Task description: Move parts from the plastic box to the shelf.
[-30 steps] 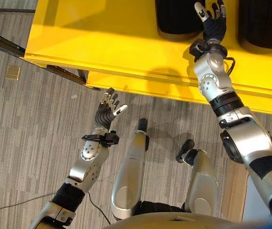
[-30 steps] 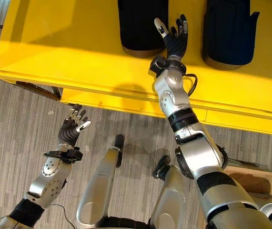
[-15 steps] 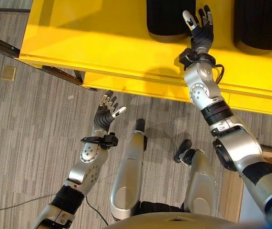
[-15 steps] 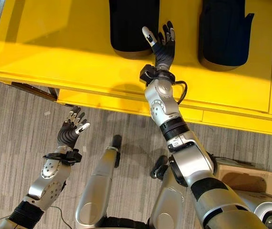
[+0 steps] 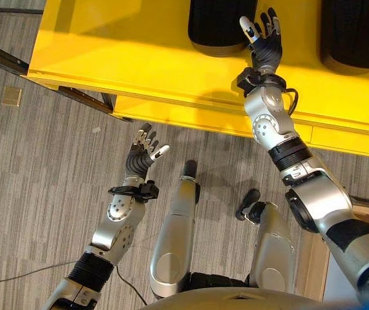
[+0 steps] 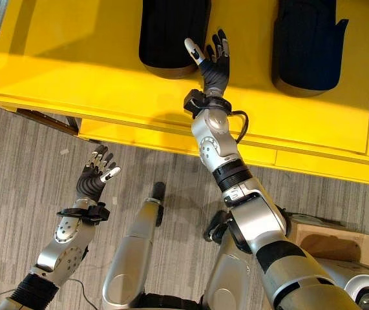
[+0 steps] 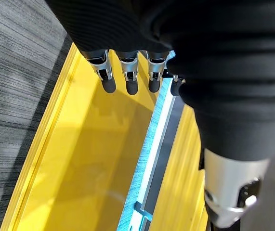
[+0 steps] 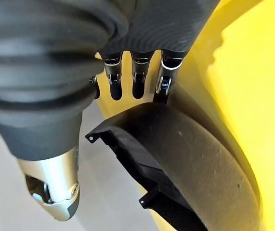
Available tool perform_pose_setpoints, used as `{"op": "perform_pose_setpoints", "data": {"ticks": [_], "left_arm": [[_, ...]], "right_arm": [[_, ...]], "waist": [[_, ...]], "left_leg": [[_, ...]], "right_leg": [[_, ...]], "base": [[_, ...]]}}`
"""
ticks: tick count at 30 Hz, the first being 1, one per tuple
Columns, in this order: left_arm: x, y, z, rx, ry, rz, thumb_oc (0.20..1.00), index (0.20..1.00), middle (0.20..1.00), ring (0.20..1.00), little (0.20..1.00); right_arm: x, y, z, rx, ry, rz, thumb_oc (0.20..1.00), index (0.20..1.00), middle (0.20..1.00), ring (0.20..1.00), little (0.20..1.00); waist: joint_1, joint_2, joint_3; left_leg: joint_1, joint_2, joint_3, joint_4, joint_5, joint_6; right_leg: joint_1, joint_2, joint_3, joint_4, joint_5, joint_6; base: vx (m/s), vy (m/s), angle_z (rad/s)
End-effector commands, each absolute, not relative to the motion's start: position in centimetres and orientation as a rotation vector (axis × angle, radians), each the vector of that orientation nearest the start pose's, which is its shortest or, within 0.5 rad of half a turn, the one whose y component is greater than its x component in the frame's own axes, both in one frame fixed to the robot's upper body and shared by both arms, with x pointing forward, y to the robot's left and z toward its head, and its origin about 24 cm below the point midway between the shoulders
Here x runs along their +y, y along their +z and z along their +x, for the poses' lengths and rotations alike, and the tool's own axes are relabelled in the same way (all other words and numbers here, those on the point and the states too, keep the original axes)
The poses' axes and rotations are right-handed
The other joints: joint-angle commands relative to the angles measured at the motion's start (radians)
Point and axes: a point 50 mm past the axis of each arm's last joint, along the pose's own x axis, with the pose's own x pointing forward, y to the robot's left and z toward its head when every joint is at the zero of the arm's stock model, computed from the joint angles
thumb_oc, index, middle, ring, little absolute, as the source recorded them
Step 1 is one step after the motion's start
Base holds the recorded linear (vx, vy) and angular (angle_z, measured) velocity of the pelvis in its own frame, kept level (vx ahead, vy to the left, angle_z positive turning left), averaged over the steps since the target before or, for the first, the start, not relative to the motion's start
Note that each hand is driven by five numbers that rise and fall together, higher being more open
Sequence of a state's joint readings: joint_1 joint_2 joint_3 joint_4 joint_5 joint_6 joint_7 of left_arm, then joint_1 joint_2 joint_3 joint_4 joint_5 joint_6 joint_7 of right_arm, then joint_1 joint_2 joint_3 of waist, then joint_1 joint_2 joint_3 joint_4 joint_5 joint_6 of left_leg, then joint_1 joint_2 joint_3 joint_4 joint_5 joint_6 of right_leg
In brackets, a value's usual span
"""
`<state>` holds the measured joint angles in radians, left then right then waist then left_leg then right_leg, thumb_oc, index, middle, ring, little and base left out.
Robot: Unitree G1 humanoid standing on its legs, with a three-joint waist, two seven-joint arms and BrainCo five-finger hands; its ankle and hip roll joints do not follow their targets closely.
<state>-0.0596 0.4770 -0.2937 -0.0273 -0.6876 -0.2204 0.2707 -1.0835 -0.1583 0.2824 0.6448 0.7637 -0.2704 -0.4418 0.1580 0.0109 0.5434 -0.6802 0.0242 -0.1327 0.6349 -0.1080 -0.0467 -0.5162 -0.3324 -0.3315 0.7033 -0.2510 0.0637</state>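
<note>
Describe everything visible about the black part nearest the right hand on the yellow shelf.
The black part is a curved, matte, plastic-looking shell with a rounded near edge; the right wrist view shows a hollow, ribbed underside with small tabs. It lies on the yellow shelf, its far end cut off by the picture's edge. The right hand, fingers straight, is beside its near right corner; contact cannot be told. A second black part lies apart to its right.

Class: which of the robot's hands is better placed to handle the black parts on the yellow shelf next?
Probably the right hand: open, beside a black moulded part on the yellow shelf. The left hand hangs open over the floor.
</note>
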Motion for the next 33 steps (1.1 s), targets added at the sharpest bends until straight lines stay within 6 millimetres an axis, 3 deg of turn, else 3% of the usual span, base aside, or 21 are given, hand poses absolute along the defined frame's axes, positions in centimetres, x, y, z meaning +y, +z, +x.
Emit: {"op": "perform_pose_setpoints", "data": {"ticks": [1,15,20,27,31,33], "left_arm": [[18.3,8.9,25.1,-0.197,0.0,-0.283,1.0,1.0,1.0,1.0,1.0],[17.9,8.9,25.2,-0.192,-0.007,-0.283,1.0,1.0,1.0,1.0,1.0],[17.9,8.8,25.2,-0.188,-0.006,-0.282,1.0,1.0,1.0,1.0,1.0],[18.1,8.0,24.9,-0.163,0.009,-0.268,1.0,1.0,1.0,1.0,1.0],[18.3,7.8,24.7,-0.152,0.009,-0.256,1.0,1.0,1.0,1.0,1.0],[18.4,7.7,24.6,-0.149,0.012,-0.249,1.0,1.0,1.0,1.0,1.0]], "right_arm": [[-8.1,24.8,39.0,-0.42,0.001,0.519,1.0,1.0,1.0,1.0,1.0],[-8.9,24.2,39.2,-0.408,-0.037,0.507,1.0,1.0,1.0,1.0,1.0],[-10.5,23.5,38.8,-0.429,-0.073,0.475,1.0,1.0,1.0,1.0,1.0],[-13.2,22.5,35.7,-0.563,-0.113,0.42,1.0,1.0,1.0,1.0,1.0],[-13.7,22.4,34.4,-0.618,-0.116,0.381,1.0,1.0,1.0,1.0,1.0],[-13.8,22.7,33.2,-0.678,-0.099,0.357,1.0,1.0,1.0,1.0,1.0]], "waist": [[0.046,0.008,-0.023],[0.039,0.006,-0.023],[0.027,0.002,-0.023],[-0.004,-0.001,-0.023],[-0.016,0.0,-0.023],[-0.029,0.004,-0.023]], "left_leg": [[-0.01,0.023,-0.019,-0.009,-0.02,-0.019],[-0.016,0.027,-0.016,-0.004,-0.018,-0.02],[-0.003,0.032,-0.012,-0.017,-0.013,-0.021],[0.023,0.046,-0.007,-0.024,-0.008,-0.027],[0.034,0.052,-0.004,-0.024,-0.006,-0.03],[0.028,0.059,-0.003,-0.034,0.025,-0.031]], "right_leg": [[0.057,-0.025,0.055,0.008,-0.009,0.055],[0.042,-0.023,0.067,0.017,-0.011,0.05],[0.048,-0.019,0.066,0.009,-0.009,0.05],[0.056,-0.013,0.079,0.018,-0.022,0.043],[0.057,-0.011,0.086,0.025,-0.029,0.039],[0.041,-0.006,0.085,0.026,-0.012,0.028]], "base": [[0.0,0.0,0.0],[0.0,0.0,0.0],[0.0,0.0,0.0],[-0.01,-0.021,-0.05],[-0.04,-0.016,-0.06],[-0.12,-0.018,-0.08]]}}
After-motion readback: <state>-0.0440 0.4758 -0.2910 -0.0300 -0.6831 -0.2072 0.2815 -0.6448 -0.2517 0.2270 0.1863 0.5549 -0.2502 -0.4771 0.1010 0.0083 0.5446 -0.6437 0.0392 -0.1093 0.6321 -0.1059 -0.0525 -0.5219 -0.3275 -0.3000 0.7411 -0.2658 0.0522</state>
